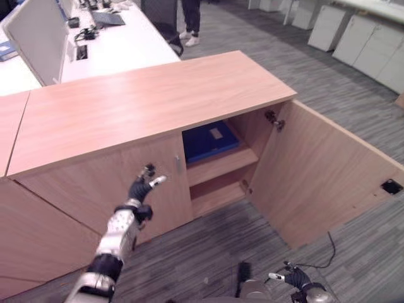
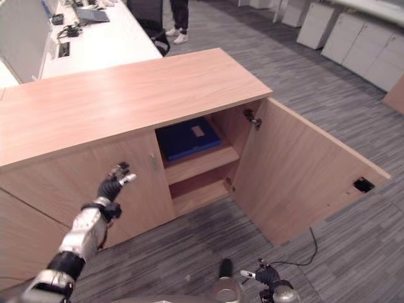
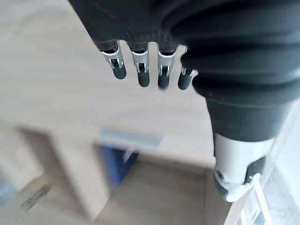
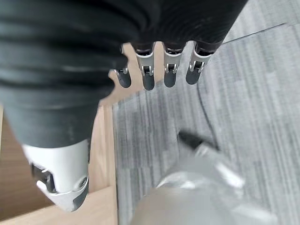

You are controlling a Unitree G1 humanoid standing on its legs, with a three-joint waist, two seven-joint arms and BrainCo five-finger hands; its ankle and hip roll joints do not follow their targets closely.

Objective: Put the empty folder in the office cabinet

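Observation:
A blue folder (image 1: 209, 140) lies flat on the upper shelf inside the wooden office cabinet (image 1: 145, 101), whose right door (image 1: 315, 177) stands swung wide. My left hand (image 1: 140, 187) is raised in front of the shut left door, fingers relaxed and holding nothing, a little left of the opening. In the left wrist view its fingers (image 3: 143, 75) hang loose, with the blue folder (image 3: 117, 164) showing past them. My right hand (image 1: 293, 278) hangs low over the carpet below the open door, and its fingers (image 4: 150, 77) are straight and hold nothing.
The lower shelf (image 1: 218, 192) sits under the folder. A white desk (image 1: 120, 38) with devices stands behind the cabinet, and a person's legs (image 1: 190, 25) show beyond it. White cabinets (image 1: 366, 38) line the far right. Grey carpet (image 1: 334, 82) surrounds the open door.

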